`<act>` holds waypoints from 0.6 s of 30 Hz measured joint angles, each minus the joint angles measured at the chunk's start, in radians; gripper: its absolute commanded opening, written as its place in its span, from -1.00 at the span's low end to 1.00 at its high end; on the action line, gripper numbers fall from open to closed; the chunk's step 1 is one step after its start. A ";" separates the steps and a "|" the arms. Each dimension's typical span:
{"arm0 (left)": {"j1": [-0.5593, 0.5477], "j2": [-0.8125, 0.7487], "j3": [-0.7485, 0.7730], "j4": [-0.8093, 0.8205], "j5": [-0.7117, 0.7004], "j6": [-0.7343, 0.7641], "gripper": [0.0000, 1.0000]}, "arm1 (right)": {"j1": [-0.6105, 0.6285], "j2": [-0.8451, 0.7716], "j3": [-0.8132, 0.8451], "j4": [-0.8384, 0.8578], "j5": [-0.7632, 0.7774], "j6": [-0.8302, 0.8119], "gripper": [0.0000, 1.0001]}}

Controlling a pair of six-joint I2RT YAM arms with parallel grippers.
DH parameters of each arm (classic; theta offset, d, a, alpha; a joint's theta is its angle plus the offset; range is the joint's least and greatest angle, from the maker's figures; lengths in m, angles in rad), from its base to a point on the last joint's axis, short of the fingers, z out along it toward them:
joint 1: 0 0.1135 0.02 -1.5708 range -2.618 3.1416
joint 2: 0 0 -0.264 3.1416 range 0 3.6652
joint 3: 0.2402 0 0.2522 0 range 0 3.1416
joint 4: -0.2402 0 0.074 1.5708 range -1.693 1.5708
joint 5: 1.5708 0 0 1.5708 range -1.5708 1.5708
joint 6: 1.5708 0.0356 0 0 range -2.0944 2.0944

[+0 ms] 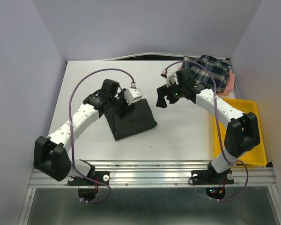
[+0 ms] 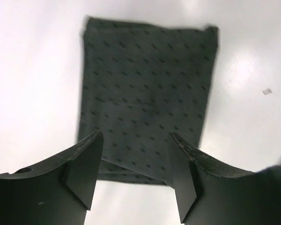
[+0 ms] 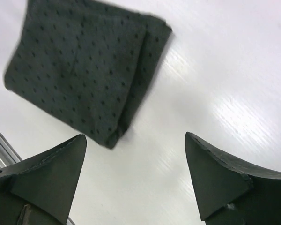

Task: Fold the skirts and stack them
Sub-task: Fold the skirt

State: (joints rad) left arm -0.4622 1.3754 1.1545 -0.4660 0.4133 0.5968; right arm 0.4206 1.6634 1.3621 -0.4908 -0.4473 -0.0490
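Here, charcoal skirt (image 1: 133, 123), plaid skirt (image 1: 214, 69), pink skirt (image 1: 231, 83), three; left gripper (image 2: 136, 140), right gripper (image 3: 136, 137) parted, empty

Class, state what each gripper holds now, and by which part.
Nothing is held. The left gripper is open above the folded charcoal skirt; the right gripper is open too.

White table (image 1: 178, 136): 1 folded charcoal dotted skirt (image 1: 133, 119) beneath the jaws of the left gripper (image 2: 139, 180). Plaid skirt (image 1: 213, 68) atop pink skirt (image 1: 231, 82) lies beyond the jaws of the right gripper (image 3: 136, 183), with 1 yellow tray (image 1: 243, 104) to their right.
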 measured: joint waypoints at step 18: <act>-0.193 -0.023 -0.328 -0.003 -0.207 0.010 0.33 | 0.000 -0.238 -0.308 0.055 0.144 -0.086 0.88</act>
State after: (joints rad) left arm -0.6552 1.3521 0.8268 -0.4694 0.2062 0.6071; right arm 0.4202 1.4254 1.0538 -0.4362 -0.3031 -0.1349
